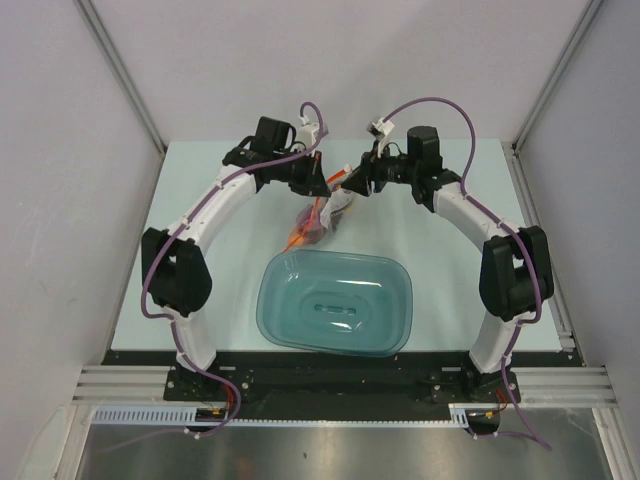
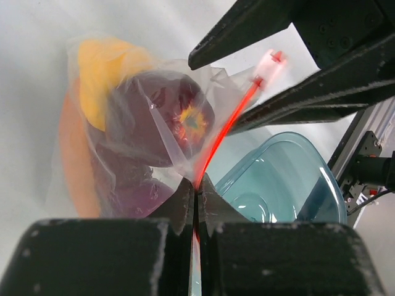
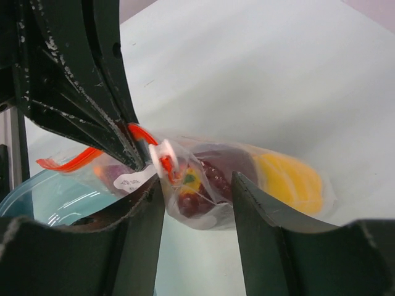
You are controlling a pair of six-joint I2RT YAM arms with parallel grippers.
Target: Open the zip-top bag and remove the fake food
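The left hand (image 2: pixel 196 191) is clamping the orange strip (image 2: pixel 222 135) of the zip-top bag (image 1: pixel 318 222). The right hand (image 3: pixel 196 182) is straddling the slider (image 3: pixel 162 157), jaws apart. The bag is hanging above the desk (image 1: pixel 440 310), beyond a teal tub (image 1: pixel 335 300). The fake food (image 2: pixel 179 117) is sitting inside, so unzipping and emptying are seemingly both waiting. White panels (image 1: pixel 60 150) are enclosing everything.

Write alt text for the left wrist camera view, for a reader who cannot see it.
The left gripper, shut, pinches the orange-red zip strip of the zip-top bag, which holds fake food, yellow and dark red pieces showing. The right gripper, open, flanks the strip's white slider; a teal tub lies beyond, at right.
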